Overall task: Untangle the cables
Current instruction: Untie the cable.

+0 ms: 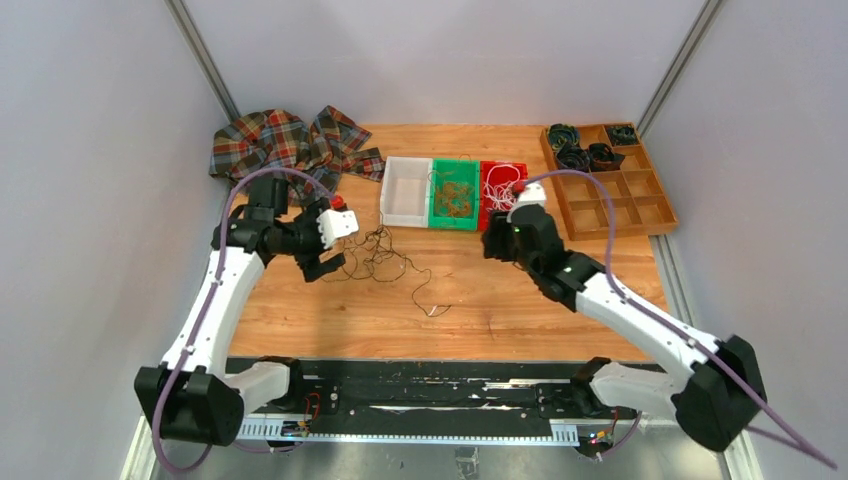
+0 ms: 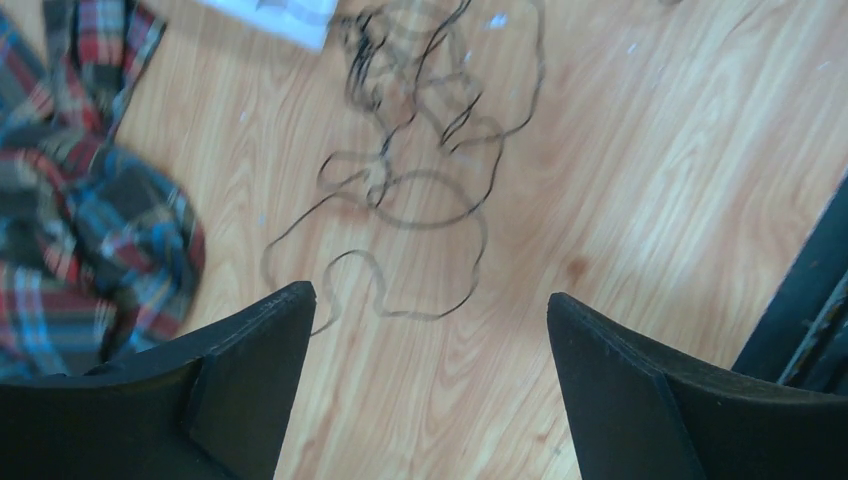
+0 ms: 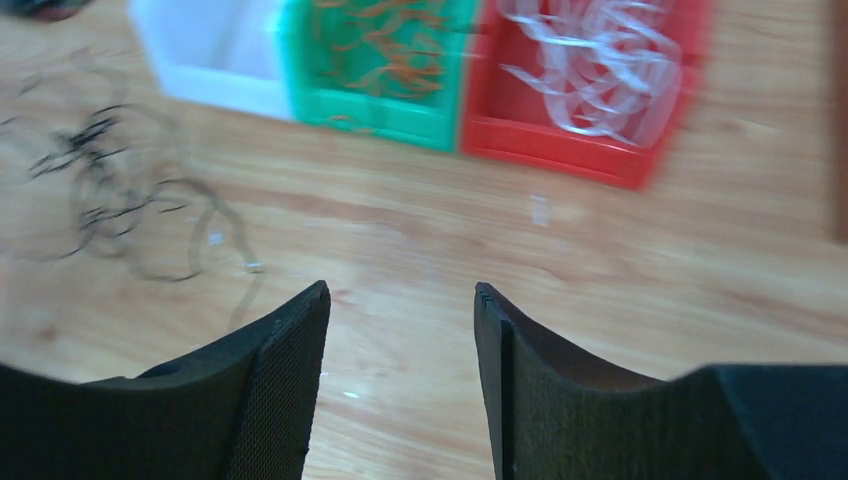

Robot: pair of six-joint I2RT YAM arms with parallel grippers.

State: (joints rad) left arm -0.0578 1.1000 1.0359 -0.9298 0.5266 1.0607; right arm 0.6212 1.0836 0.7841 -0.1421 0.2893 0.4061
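Both claws open above the table [image 1: 520, 310], black cables [image 1: 385, 255] loose on the wood.

From the overhead view I see the left gripper [image 1: 325, 264] hanging over the left edge of the black cables, a string-thin tangle of loops lying between the two arms, just in front of the white bin [image 1: 405, 195]. On its wrist camera the jaws stand wide apart with nothing between them, only bare wood and the tangle beyond. The right gripper [image 3: 400, 295] is parted about halfway and also holds nothing; it hovers near the front of the red bin [image 3: 560, 160]. Copper-orange cables [image 1: 455, 197] fill the green bin [image 1: 452, 225] and white cables [image 1: 505, 182] fill the red one. A plaid cloth [image 1: 285, 145] lies at the far left corner.
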